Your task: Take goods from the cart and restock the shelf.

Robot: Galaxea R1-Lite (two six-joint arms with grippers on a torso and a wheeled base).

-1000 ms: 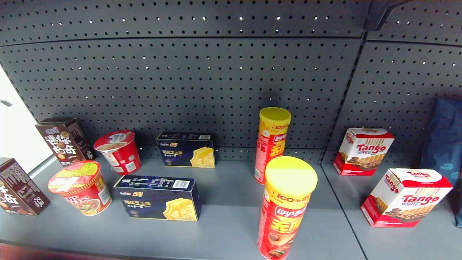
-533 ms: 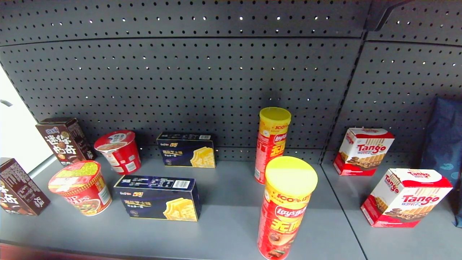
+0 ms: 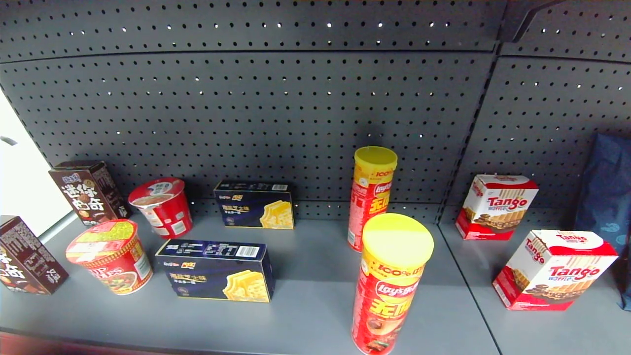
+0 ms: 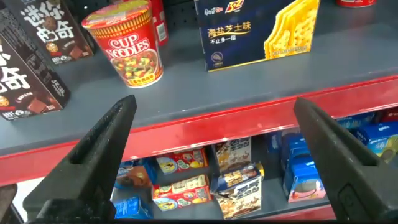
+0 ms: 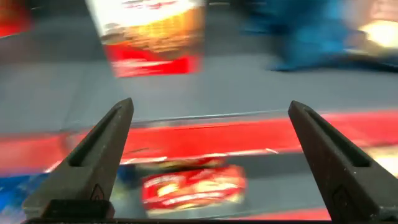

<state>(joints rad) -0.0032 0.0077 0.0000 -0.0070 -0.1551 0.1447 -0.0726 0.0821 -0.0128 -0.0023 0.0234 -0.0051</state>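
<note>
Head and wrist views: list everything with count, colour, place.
shelf: 1, grey, red front edge, across view
chip cans: 2, red, yellow lids, centre
noodle cups: 2, red, left
cracker boxes: 2, dark blue, between cups and cans
chocolate boxes: 2, brown, far left
wafer boxes: 2, white-red, right bay
bag: 1, dark blue, far right
packets: several, mixed, below red edge
left end effector: 1, black, open, facing shelf edge
right end effector: 1, black, open, facing shelf edge
</note>
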